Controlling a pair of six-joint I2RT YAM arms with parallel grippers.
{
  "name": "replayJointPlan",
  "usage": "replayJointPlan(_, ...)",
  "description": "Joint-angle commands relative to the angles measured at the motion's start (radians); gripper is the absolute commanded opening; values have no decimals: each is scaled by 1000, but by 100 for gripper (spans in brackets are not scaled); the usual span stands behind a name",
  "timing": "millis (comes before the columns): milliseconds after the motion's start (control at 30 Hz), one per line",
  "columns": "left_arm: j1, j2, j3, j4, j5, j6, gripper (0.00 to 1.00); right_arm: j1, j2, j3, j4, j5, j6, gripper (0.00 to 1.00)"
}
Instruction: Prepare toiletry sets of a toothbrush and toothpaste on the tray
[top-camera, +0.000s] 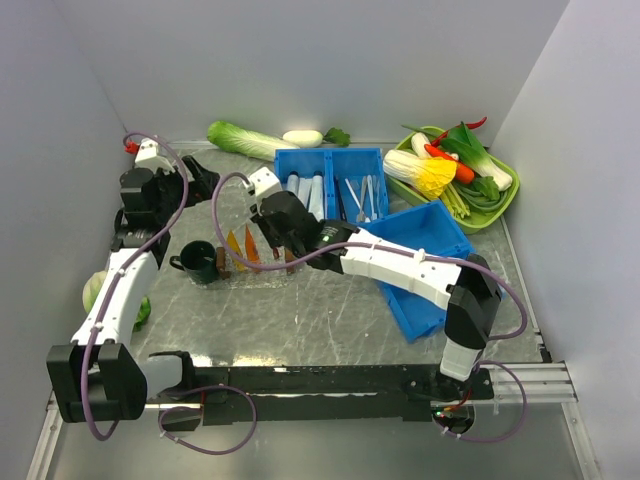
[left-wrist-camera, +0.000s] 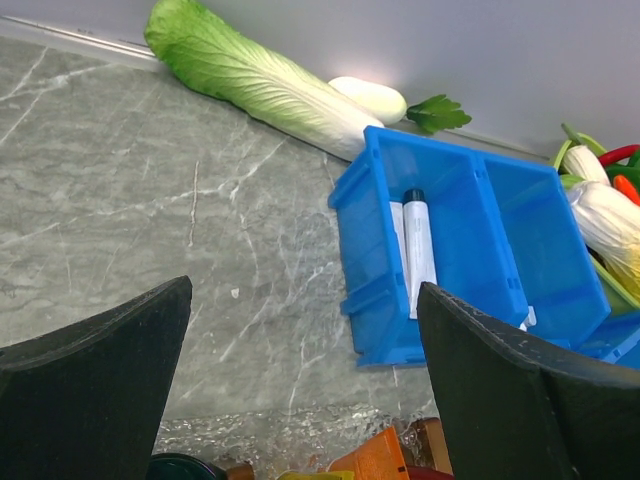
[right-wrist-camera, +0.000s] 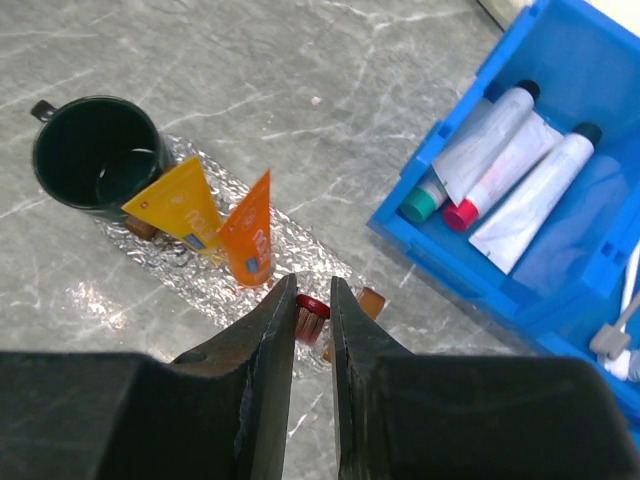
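The clear tray (right-wrist-camera: 120, 300) shows as a frosted patch on the marble, also in the top view (top-camera: 262, 272). A yellow toothpaste tube (right-wrist-camera: 180, 205) and an orange one (right-wrist-camera: 250, 235) stand leaning on it. My right gripper (right-wrist-camera: 312, 292) hangs well above the tray, shut on the dark red toothbrush (right-wrist-camera: 311, 312). Only its head and bristles show between the fingers. My left gripper (left-wrist-camera: 305, 288) is open and empty, back-left of the tray, with the orange tube (left-wrist-camera: 375, 458) at the bottom edge of its view. In the top view it (top-camera: 205, 183) sits left of the right gripper (top-camera: 285, 248).
A dark green mug (right-wrist-camera: 95, 150) stands at the tray's left end. Small brown blocks (right-wrist-camera: 372, 300) sit at the tray's corners. A blue divided bin (top-camera: 330, 180) holds tubes and brushes, with a larger blue bin (top-camera: 430, 260) to its right. A vegetable dish (top-camera: 465, 165) and a cabbage (top-camera: 245, 140) lie at the back.
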Motion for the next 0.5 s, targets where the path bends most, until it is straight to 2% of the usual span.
replayJointPlan(0,0,11,50,0,-8,28,99,-12,-57,-24,114,-61,-33,0)
replayJointPlan(167,-18,8,52,-5,-27,48,99,-52,-71,-62,153,-158,1,0)
replayJointPlan(467,-52,14,58,-20,-48,66,99,-55,-56,-76,168,-149,-39,0)
